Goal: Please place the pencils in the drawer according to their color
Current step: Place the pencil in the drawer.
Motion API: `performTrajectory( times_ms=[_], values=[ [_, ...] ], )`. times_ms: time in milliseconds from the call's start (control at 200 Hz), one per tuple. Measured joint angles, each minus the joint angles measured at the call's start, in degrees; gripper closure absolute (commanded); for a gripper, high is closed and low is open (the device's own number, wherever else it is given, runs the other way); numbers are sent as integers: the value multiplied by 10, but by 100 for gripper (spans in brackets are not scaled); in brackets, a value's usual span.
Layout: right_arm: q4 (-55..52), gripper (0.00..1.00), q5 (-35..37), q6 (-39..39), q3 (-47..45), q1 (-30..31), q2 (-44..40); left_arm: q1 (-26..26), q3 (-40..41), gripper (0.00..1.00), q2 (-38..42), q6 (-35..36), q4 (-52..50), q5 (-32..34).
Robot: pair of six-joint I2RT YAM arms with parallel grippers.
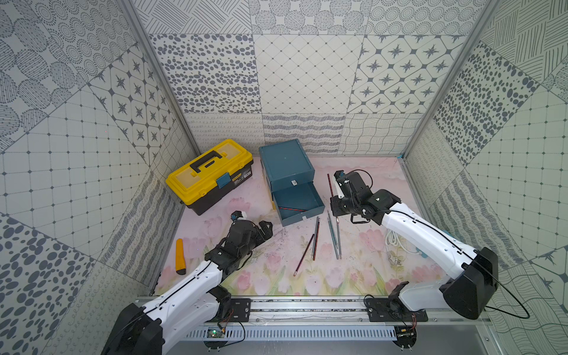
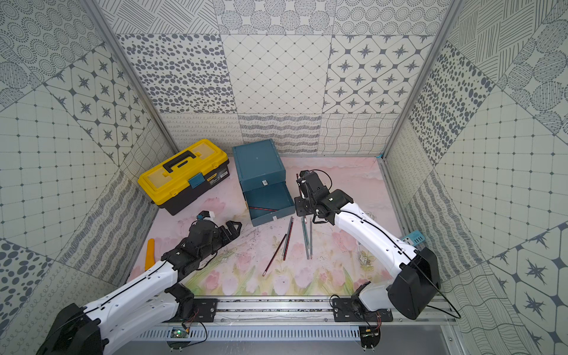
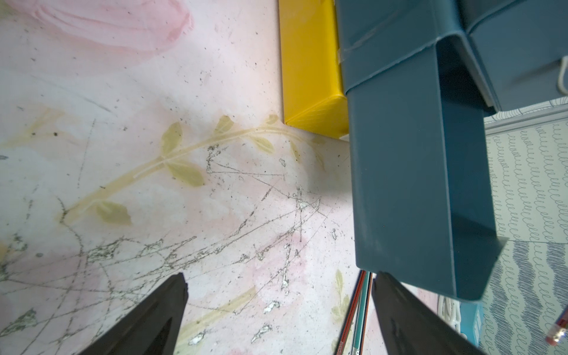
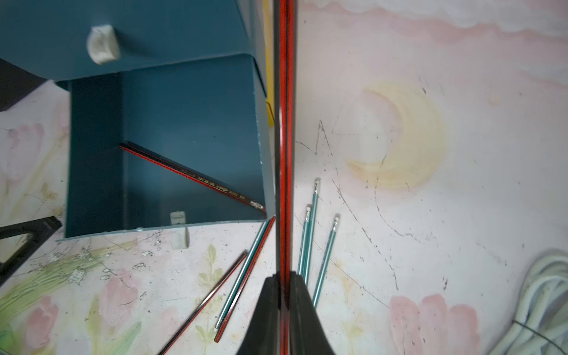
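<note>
My right claw point(image 4: 284, 278) is clamped tight on a long red-and-black striped pencil point(image 4: 285, 123). The pencil juts out past the fingertips toward the far edge, clear of the pink flowered surface point(image 1: 362, 190). It runs just beside the right wall of the open drawer rather than over it. My left claw point(image 3: 281, 276) is spread to its widest with nothing in it, near the open drawer's front left corner.

The teal-blue plastic cabinet of three drawers point(image 1: 285, 163) stands by the far edge, about midway along it. Its top drawer point(image 1: 289, 181) is closed. The blue middle drawer point(image 1: 307, 196) is pulled well out and holds a lone striped pencil point(image 4: 190, 175) lying slantwise on its floor. The yellow bottom drawer point(image 3: 310, 70) stands slightly out. Six loose pencils point(image 1: 315, 238), some teal and some red-striped, lie on the surface in front of the open drawer. The yellow-lidded black toolbox point(image 1: 209, 175) sits closed toward the far left corner.
</note>
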State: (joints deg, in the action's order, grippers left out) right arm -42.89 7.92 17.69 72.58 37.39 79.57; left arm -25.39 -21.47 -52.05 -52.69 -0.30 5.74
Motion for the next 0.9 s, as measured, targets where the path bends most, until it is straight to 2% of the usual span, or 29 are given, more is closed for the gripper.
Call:
performTrajectory(
  times_ms=[375, 595, 901],
  values=[
    [105, 100, -80, -205, 49, 1, 37, 0, -1, 1, -1, 0, 0, 0],
    [125, 100, -126, -316, 93, 11, 83, 0, -3, 1, -1, 0, 0, 0],
    [132, 100, -160, -432, 94, 27, 122, 0, -5, 1, -1, 0, 1, 0]
  ],
)
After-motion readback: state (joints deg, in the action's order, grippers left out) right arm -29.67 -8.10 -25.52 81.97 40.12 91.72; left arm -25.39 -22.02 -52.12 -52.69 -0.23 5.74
